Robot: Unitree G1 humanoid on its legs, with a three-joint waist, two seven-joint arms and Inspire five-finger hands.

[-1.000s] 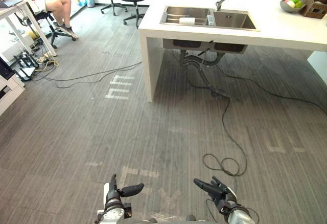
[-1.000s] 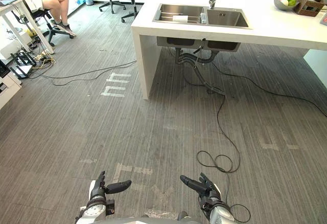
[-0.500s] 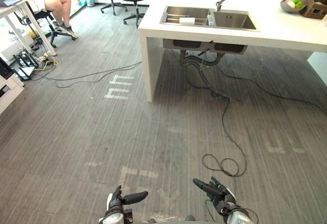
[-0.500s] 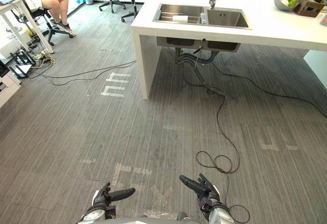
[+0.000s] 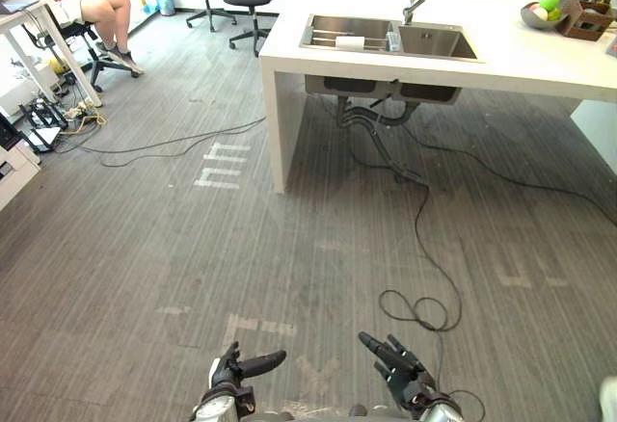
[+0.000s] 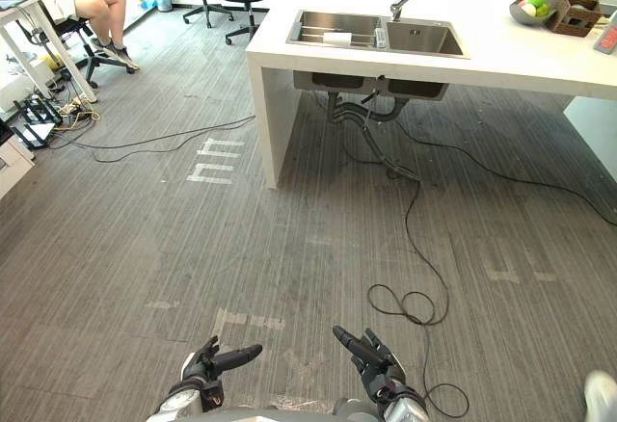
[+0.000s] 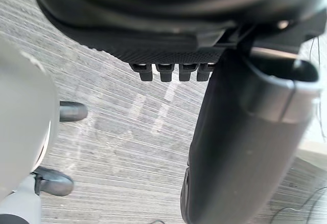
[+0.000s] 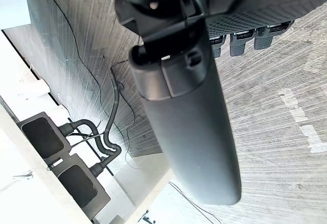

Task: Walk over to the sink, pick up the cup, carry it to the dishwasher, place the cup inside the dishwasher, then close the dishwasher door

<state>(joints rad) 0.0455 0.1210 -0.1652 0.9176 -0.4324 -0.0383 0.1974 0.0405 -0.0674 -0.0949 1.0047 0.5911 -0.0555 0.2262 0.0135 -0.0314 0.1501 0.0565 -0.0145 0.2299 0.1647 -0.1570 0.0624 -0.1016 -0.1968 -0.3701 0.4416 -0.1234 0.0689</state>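
**Cup waits in the sink, robot well short of the bench**

The cup (image 5: pixel 393 39), as far as so small a shape can be read, stands in the sink (image 5: pixel 439 42) by the divider between the two basins, under the tap (image 5: pixel 415 3), at about 12 o'clock from the robot. At the cup's 9 o'clock a white object (image 5: pixel 349 42) lies on a rack. The sink is set into the white bench (image 5: pixel 521 61), well apart from the robot across open floor (image 5: pixel 145 268). The left robot hand (image 5: pixel 236 372) and right robot hand (image 5: pixel 400 376) hang low at 6 o'clock, fingers straight and spread, holding nothing. That seems sensible, as nothing is within reach and the walk comes first
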